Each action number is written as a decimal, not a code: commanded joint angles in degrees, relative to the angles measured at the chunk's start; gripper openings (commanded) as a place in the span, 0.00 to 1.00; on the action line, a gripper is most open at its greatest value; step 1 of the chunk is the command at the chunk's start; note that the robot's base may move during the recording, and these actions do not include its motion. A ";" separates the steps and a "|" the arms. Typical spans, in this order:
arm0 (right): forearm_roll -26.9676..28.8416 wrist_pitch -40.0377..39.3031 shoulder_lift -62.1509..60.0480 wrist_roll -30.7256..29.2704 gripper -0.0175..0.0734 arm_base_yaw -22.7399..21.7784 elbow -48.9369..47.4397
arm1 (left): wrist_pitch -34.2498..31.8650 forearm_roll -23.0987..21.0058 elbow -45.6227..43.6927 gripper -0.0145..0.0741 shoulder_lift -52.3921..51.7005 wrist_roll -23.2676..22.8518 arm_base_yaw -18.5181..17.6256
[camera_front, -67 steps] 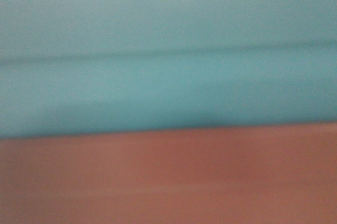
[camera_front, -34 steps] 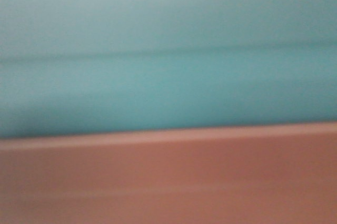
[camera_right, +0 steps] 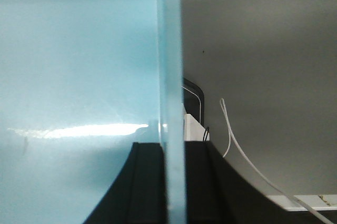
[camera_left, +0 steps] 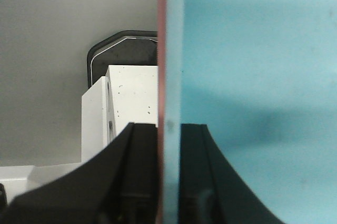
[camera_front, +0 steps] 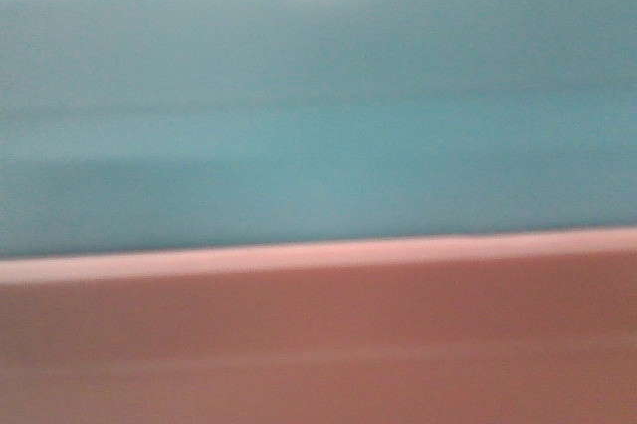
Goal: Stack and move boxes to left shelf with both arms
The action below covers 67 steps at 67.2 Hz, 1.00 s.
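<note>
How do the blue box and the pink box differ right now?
Colour: the blue box is sky-blue, the pink box salmon. In the front view the blue box sits above the pink box. In the left wrist view the pink wall lies outside the blue wall, both clamped by the left gripper. Both look smooth and plain.

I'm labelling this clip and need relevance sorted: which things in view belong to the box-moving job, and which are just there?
Part of the job:
blue box, stacked in the pink box; left tool and right tool, each clamped on a box wall.

Just there:
white block; dark rounded object behind it; white cable.
</note>
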 commanded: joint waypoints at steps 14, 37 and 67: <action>-3.99 1.28 -1.94 -0.06 0.25 -0.31 -1.63 | 6.88 -0.86 -1.66 0.16 -2.42 -0.64 -0.29; -4.16 1.28 -1.94 -0.06 0.25 -0.31 -1.63 | 6.43 3.33 -1.66 0.16 -2.42 -0.54 -0.29; -4.44 1.28 -1.94 -0.06 0.25 -0.31 -1.63 | 6.25 8.77 -1.66 0.16 -2.42 -0.54 -0.29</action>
